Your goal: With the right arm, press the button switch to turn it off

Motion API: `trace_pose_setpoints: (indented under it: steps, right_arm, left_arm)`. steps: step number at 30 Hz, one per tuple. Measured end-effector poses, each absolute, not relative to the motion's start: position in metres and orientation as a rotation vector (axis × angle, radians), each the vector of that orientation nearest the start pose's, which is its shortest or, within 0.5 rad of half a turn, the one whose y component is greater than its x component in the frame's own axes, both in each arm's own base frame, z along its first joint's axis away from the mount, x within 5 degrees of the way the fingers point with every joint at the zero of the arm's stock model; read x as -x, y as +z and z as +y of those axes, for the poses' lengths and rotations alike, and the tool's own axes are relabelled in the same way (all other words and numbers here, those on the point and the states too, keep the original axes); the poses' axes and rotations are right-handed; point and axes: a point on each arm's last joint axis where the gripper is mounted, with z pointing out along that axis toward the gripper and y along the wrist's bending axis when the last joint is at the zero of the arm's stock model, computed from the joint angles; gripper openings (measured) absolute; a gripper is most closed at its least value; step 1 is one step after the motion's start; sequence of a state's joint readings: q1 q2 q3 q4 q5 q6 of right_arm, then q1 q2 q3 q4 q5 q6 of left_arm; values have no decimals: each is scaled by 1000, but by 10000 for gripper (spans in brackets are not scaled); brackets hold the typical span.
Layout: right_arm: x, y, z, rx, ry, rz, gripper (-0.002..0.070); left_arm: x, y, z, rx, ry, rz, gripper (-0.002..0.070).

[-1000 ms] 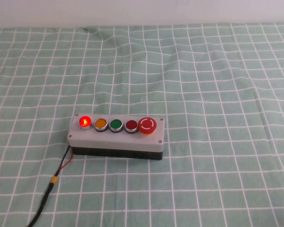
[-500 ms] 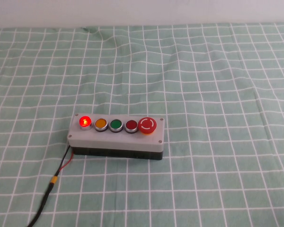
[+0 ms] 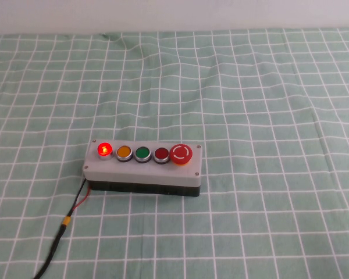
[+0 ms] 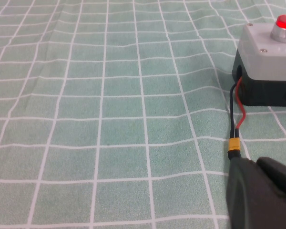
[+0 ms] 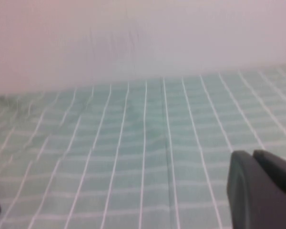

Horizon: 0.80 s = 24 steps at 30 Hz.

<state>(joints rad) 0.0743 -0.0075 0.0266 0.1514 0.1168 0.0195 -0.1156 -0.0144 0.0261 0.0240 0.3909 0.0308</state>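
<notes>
The button switch [image 3: 143, 167] sits on the table [image 3: 267, 116], which is covered with a green white-checked cloth, left of centre and toward the near edge in the high view. Its light-grey top carries, from the robot's left to right, a lit red lamp [image 3: 104, 149], an orange button [image 3: 124, 152], a green button [image 3: 142, 153], a dark-red button [image 3: 161, 154] and a large red mushroom button [image 3: 181, 154]. A red-black cable [image 3: 67, 224] leaves the box's left end and runs toward the near edge.

Only the left gripper enters the high view, as a dark shape at the bottom-left corner. The left tool [image 4: 264, 193] shows in its wrist view only as a dark body low over the cloth, just beside the cable's yellow connector [image 4: 234, 145]; its spread cannot be told. The right tool [image 5: 262, 191] shows as a dark body over bare cloth, facing the far wall, with the switch out of its view; its spread cannot be told.
</notes>
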Motion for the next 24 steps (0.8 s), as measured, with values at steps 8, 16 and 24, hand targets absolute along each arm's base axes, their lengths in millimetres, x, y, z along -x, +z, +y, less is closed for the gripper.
trace_pose_setpoints:
  steps: [8,16,24]
  right_arm:
    - [-54,223,1,-89,188,1291,-16]
    - [-23,272,-9,-129,157,686,-16]
    - [13,354,-10,-115,196,549,-16]
  left_arm:
    - [-52,170,-5,-153,-34,1880,-3]
    - [-52,170,-5,-153,-34,1880,-3]
    - [-52,170,-5,-153,-34,1880,-3]
